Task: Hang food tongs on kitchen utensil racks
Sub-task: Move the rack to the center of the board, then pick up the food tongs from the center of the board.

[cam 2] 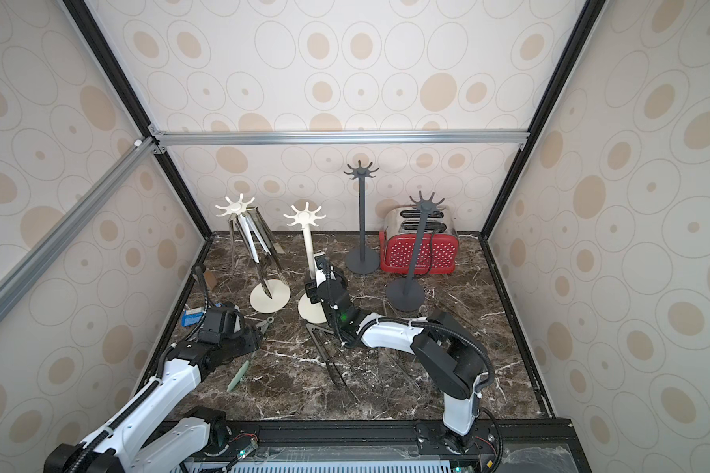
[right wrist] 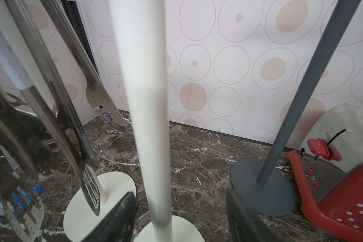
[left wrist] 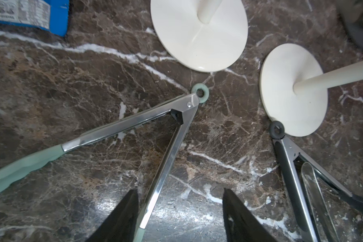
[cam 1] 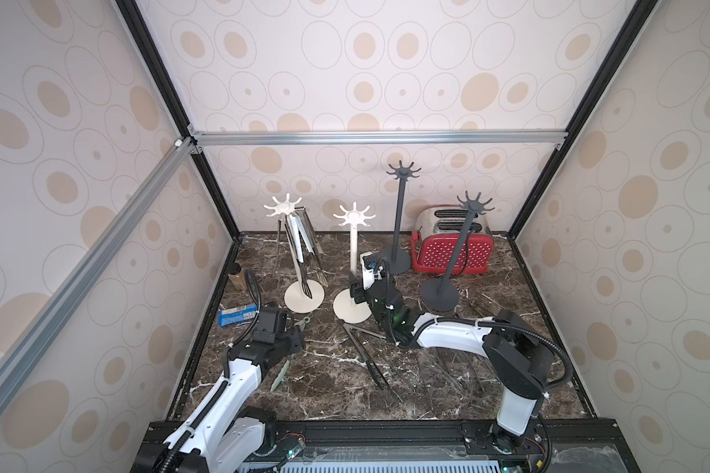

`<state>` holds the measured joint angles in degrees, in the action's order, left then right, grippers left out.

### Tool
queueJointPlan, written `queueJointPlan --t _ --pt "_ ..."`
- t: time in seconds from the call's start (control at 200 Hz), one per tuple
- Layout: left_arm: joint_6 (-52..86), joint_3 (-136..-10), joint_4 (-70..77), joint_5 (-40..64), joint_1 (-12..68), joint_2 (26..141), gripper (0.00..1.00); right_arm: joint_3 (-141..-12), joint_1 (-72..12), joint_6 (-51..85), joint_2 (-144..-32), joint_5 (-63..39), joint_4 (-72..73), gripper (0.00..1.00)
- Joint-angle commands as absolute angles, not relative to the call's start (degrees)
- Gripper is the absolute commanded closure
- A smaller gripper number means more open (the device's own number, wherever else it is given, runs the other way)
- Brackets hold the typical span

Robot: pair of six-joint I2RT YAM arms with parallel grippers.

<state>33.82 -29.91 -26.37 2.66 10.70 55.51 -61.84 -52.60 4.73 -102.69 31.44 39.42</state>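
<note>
At the far left of the marble tabletop (cam 1: pixel 324 403) stands a brown bottle (cam 1: pixel 236 277). Just in front of it lies a blue packet (cam 1: pixel 236 316). The left wrist view shows a white printed panel on the packet, too blurred to read.

Next, the left gripper (left wrist: pixel 180 190) hangs low over the green-tipped tongs (left wrist: pixel 124 123). They lie spread in a V on the marble, with their pale green hanging ring near the base of the first cream rack (left wrist: pixel 176 31). The gripper's fingers are parted wide. One steel arm of the tongs runs just beside one finger and is not pinched.

That first cream rack carries several steel tongs (cam 1: pixel 299 245) hanging from its crown of hooks. The second cream rack (cam 1: pixel 353 250) stands just to its right. The right gripper (right wrist: pixel 179 191) straddles its pole about halfway up, fingers spread apart, grasping nothing.

The black-handled tongs (left wrist: pixel 289 161) lie by that rack's base, with their ring at its rim. A plain steel pair (left wrist: pixel 309 176) rests inside their V.

Further right stand the far dark grey rack (cam 1: pixel 400 213), the red and steel toaster (cam 1: pixel 435 252) with no brand legible, and the near dark grey rack (cam 1: pixel 457 250).
</note>
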Motion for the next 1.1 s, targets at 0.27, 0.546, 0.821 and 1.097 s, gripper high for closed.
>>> queueJointPlan --t 0.27,0.546,0.821,1.097 --pt "31.84 -36.25 -27.68 -0.3 10.55 71.52 0.36 -49.28 -52.73 8.34 -87.76 32.84 34.13 0.31" --pt "29.98 -38.02 -25.79 0.02 10.59 78.94 0.4 -41.21 -52.73 10.18 -77.38 35.79 30.59 0.33" --pt "30.39 -38.89 -26.08 1.49 12.59 81.65 0.55 -38.49 -52.73 10.11 -72.94 38.05 29.73 0.33" --pt "31.72 -37.62 -26.87 0.88 14.93 80.65 0.64 -37.97 -52.74 10.3 -70.7 38.23 28.95 0.33"
